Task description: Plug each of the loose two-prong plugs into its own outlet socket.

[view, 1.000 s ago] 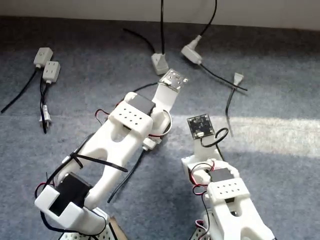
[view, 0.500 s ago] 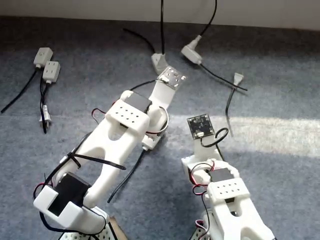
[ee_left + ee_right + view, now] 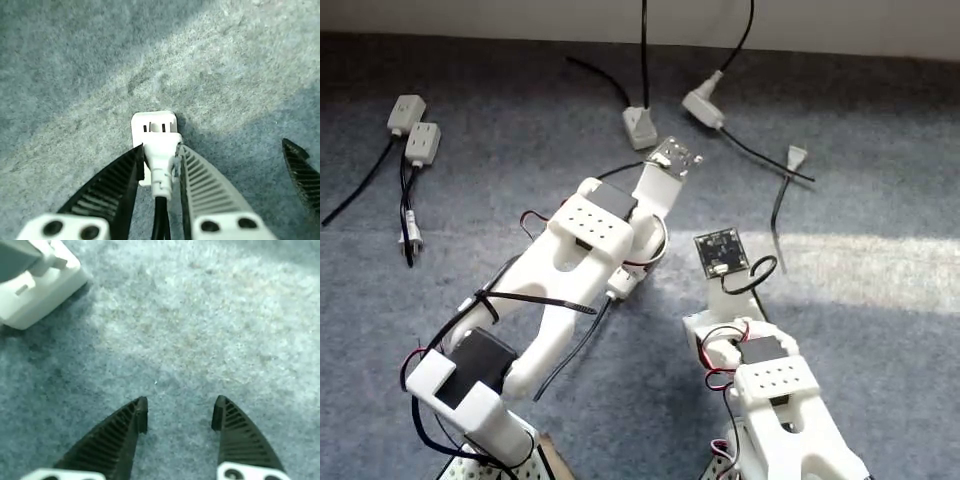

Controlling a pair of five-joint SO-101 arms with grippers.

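My left gripper [image 3: 160, 150] is shut on a white two-prong plug [image 3: 161, 162] with a black cable. The plug's front end lies against a white outlet socket [image 3: 153, 124] on the grey carpet, and two slots show on the socket's face just past the plug's tip. In the high view the left arm's wrist [image 3: 670, 157] hangs just beside that socket [image 3: 640, 125]. My right gripper [image 3: 181, 407] stands open over bare carpet with nothing between its fingers. The right arm [image 3: 770, 385] sits near the front.
Two more white sockets [image 3: 405, 113] [image 3: 422, 142] with black cables lie at the far left. A white plug [image 3: 705, 107] and a small plug [image 3: 796, 156] lie at the back right. A white part of the left arm [image 3: 35, 275] is near my right gripper.
The left arm has shifted a little to the right and forward with the plug held. The right arm has not moved.
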